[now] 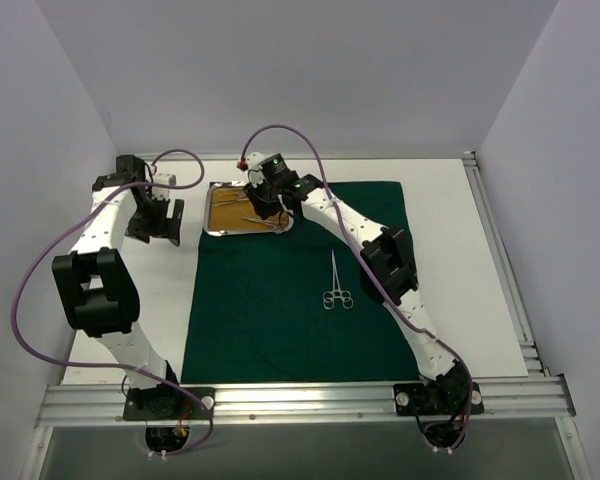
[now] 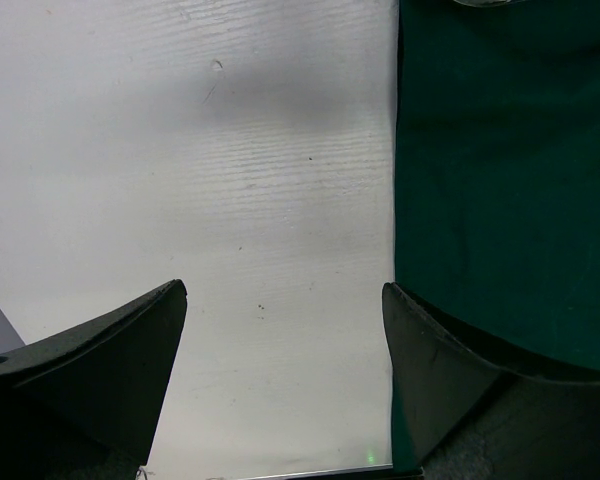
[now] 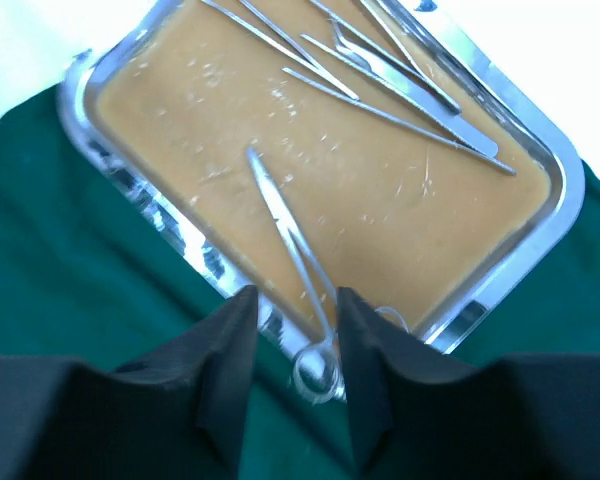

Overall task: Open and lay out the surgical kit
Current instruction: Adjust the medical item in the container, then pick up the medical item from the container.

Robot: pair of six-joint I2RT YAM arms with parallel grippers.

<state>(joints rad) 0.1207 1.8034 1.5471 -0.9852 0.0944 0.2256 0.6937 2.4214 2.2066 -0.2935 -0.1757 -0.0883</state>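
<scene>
Step in hand: as I read it, lifting the second clamp [image 3: 285,230] out of the steel tray [image 3: 120,148].
Clamp: tip on the orange floor, one ring resting on the near rim, the other inside the tray.
Right gripper [image 3: 293,310]: parted a little, straddling the rings, not visibly pinching.
Left gripper [image 2: 284,290]: wide open, empty, above bare surface [image 2: 180,150] beside the cloth.
Doing it well: close squarely on the rings, lift clear of the rim, and keep off the tweezers [image 3: 400,90].
Laid out: one clamp [image 1: 337,290] mid-cloth.
</scene>
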